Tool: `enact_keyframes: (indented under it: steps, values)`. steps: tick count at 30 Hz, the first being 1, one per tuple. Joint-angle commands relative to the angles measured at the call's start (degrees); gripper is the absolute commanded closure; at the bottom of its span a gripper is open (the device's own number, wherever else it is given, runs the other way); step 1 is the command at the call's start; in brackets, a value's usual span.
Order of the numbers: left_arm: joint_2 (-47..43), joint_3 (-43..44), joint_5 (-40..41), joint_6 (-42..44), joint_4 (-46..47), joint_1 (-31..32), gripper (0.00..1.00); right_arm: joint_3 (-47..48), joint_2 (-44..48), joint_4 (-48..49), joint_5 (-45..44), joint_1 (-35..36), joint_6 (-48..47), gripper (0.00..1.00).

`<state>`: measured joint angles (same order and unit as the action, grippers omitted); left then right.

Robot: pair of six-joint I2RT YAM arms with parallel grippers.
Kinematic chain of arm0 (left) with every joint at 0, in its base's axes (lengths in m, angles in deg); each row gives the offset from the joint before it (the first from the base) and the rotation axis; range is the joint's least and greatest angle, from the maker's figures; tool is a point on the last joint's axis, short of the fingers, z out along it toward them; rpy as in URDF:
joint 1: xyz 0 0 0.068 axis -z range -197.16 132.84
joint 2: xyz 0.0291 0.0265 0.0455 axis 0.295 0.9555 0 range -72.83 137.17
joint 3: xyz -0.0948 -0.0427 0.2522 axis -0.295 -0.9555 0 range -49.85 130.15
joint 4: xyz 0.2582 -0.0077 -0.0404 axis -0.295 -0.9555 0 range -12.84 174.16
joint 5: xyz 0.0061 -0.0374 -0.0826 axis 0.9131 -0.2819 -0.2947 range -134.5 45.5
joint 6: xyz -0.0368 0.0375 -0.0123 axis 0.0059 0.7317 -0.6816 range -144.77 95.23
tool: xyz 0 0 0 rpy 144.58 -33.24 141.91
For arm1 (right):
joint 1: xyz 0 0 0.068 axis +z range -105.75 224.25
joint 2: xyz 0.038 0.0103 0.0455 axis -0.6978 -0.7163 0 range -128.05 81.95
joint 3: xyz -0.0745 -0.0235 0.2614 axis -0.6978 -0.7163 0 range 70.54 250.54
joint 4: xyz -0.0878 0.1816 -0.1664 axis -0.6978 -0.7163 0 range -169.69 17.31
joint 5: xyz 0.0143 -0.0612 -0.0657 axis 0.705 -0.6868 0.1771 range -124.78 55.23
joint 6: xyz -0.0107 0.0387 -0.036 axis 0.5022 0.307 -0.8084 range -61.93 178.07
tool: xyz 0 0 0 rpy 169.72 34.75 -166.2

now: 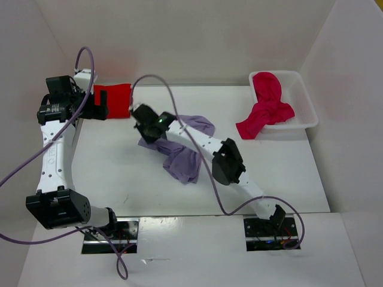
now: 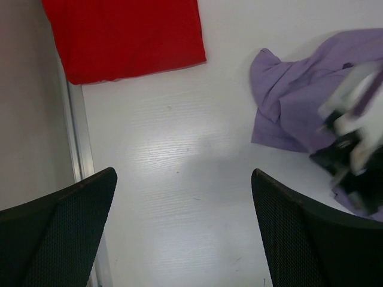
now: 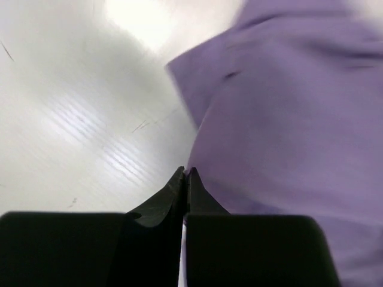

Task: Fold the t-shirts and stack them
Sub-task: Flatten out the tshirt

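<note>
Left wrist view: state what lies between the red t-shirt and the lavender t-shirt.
Only bare white table separates the red t-shirt from the lavender t-shirt, as the left wrist view shows.

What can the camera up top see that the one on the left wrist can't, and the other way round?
Only the top view: the white bin at the far right, the crimson t-shirt spilling over its edge, and both whole arms. Only the left wrist view: the left gripper up close, open over bare table. Both: the folded red t-shirt, the crumpled lavender t-shirt and the right gripper at it.
</note>
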<state>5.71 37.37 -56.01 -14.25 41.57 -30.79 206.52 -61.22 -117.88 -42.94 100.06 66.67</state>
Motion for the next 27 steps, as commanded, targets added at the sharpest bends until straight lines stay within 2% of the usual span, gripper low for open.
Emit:
enact_keyframes:
  steps: [1, 4, 6, 9, 10, 12, 13, 16, 17, 18, 19, 21, 27]
  values:
    - [-1.64, 2.68, -5.09, 0.64, 0.05, 0.09, 0.0, 10.78, 15.8, -5.95, -6.67, -8.86, 5.45, 1.0]
    - [-1.11, 4.35, -10.96, 2.65, -1.09, 1.66, 0.0, 7.39, 24.15, -9.13, -8.71, -17.01, 8.27, 1.0]
    - [0.2, 4.89, -14.66, 3.71, -1.88, 3.51, 0.0, -0.87, 30.74, -9.13, -10.99, -20.03, 9.14, 1.0]
    - [1.43, 6.99, -23.72, 5.03, -3.28, 8.34, 0.05, -13.6, 40.12, -6.16, -13.46, -26.44, 10.3, 1.0]
    - [1.44, 7.0, -24.69, 5.99, -3.29, 10.36, 0.07, -20.51, 42.69, -4.75, -12.94, -30.46, 11.08, 1.0]
    - [3.1, 6.3, -24.7, 9.24, -4.43, 19.13, 0.07, -26.71, 49.26, -0.46, -10.13, -34.61, 12.14, 1.0]
    - [3.72, 5.6, -23.31, 10.21, -4.43, 27.17, 0.07, -31.35, 50.87, 0.7, -7.86, -37.5, 12.84, 1.0]
    - [6.62, 1.14, -14.8, 14.69, -4.43, 40.39, 0.05, -35.86, 53.52, 3.0, -6.43, -38.32, 12.84, 1.0]
    - [8.1, -0.8, -11.73, 16.18, -3.48, 48.09, 0.03, -37.7, 53.53, 3.87, -4.86, -38.32, 12.84, 1.0]
    - [8.9, -2.74, -5.26, 16.98, -1.2, 51.39, 0.03, -38.42, 53.53, 3.88, -4.84, -38.32, 12.84, 1.0]
    - [9.78, -4.67, -2.41, 17.77, -0.49, 54.2, 0.03, -39.82, 53.53, 4.4, -4.15, -38.32, 13.37, 1.0]
    - [12.59, -8.46, 4.0, 18.3, 0.75, 59.3, 0.03, -41.23, 54.14, 5.1, -4.14, -39.02, 13.98, 1.0]
    - [12.69, -13.56, 6.06, 16.19, 2.86, 60.99, 0.05, -46.42, 58.79, 5.64, -4.67, -40.17, 13.99, 1.0]
